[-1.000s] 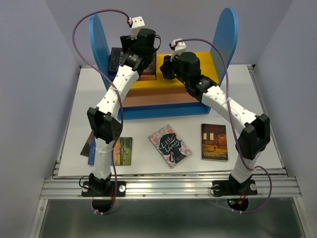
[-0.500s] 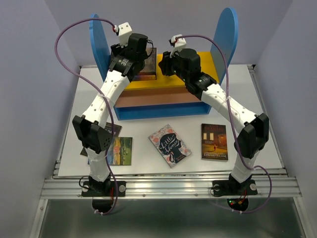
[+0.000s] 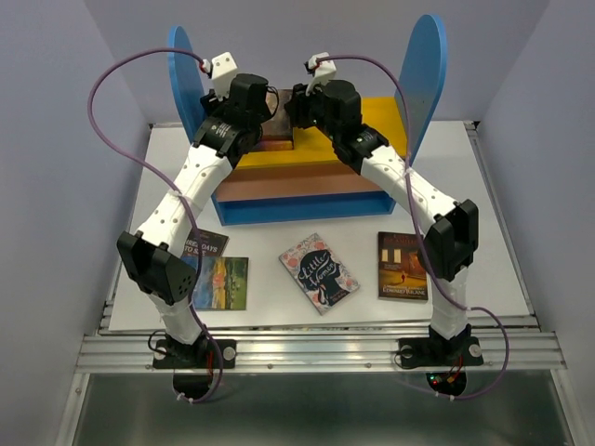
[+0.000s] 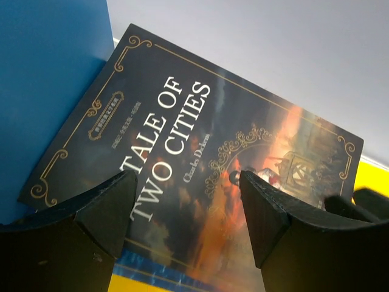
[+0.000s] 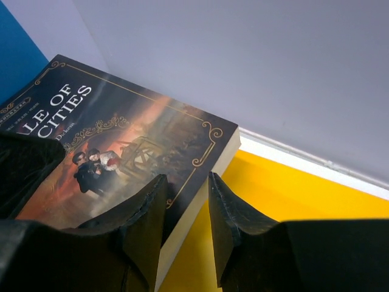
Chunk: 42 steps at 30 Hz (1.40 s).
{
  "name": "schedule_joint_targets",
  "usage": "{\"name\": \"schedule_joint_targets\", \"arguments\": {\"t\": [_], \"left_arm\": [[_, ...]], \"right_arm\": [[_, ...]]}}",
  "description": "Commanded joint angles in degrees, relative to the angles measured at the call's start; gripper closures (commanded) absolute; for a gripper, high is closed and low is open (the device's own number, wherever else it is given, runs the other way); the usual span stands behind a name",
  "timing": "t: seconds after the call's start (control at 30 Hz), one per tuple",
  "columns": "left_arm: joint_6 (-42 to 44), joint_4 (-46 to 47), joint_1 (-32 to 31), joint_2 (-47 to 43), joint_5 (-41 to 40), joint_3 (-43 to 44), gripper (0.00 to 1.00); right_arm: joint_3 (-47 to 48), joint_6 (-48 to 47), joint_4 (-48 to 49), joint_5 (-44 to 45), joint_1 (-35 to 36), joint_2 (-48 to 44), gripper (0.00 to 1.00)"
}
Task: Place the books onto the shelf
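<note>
Pale lilac walls close in a white table, and the small shelf with two round-topped blue side panels stands at the table's far edge. Against the left panel, on the left end of the yellow top board, lies the dark paperback titled A Tale of Two Cities, cover up, with a blue-edged book showing under it. The white left arm reaches over this book; the left jaws stand wide apart just above its cover, holding nothing. The white right arm reaches in from the other side; the right jaws stand narrow at the book's right edge with a slim gap between them, and I cannot tell whether they touch it. Along the table's near edge lie four more books: a dark one half under the left arm's elbow, a landscape-cover paperback just beside it, the pale Little Women paperback tilted at the middle, and a dark brown paperback towards the near right corner.
</note>
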Motion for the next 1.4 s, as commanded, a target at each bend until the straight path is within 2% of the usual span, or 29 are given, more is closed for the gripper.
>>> {"name": "schedule_joint_targets", "arguments": {"t": [0.0, 0.17, 0.4, 0.73, 0.87, 1.07, 1.1, 1.17, 1.23, 1.37], "left_arm": [[-1.95, -6.20, -1.08, -2.66, 2.29, -4.59, 0.20], [-1.59, -4.09, -1.43, -6.09, 3.79, -6.27, 0.20], [0.07, -1.81, -2.13, -9.69, 5.55, -5.75, 0.17], [1.92, 0.92, -3.10, -13.03, 6.86, -5.83, 0.07], [2.54, 1.62, -3.19, -13.82, 8.97, -5.92, 0.01], [4.99, 4.96, -6.35, -19.27, 13.28, -9.25, 0.01], [5.17, 5.31, -7.14, -21.63, 13.11, -11.17, 0.01], [4.22, 6.10, -9.24, -24.54, 12.76, -14.16, 0.01], [3.16, 6.63, -10.57, -29.89, 13.37, -20.40, 0.01], [-1.06, 10.67, -11.98, -43.22, 16.44, -38.29, 0.01]], "right_arm": [[2.99, -2.08, 1.22, -6.85, -0.18, 2.92, 0.61], [1.15, -4.81, 6.13, -17.85, -0.18, 3.19, 0.60], [4.47, -2.18, 7.64, -25.60, -0.18, 5.29, 0.60], [4.23, 0.64, 8.07, -29.83, -0.18, 4.43, 0.60], [2.73, 0.02, 8.25, -23.69, -0.18, 1.70, 0.56], [-1.92, -2.44, 7.90, -5.15, -0.18, -6.89, 0.40], [-3.93, -2.70, 7.55, -0.17, -0.18, -8.31, 0.32], [-6.32, -3.23, 5.54, 4.08, -0.18, -13.48, 0.16], [-12.72, -3.23, 5.26, 5.76, -0.18, -17.71, 0.01], [-26.60, -3.23, 3.87, 4.29, -0.18, -29.66, 0.00]]}}
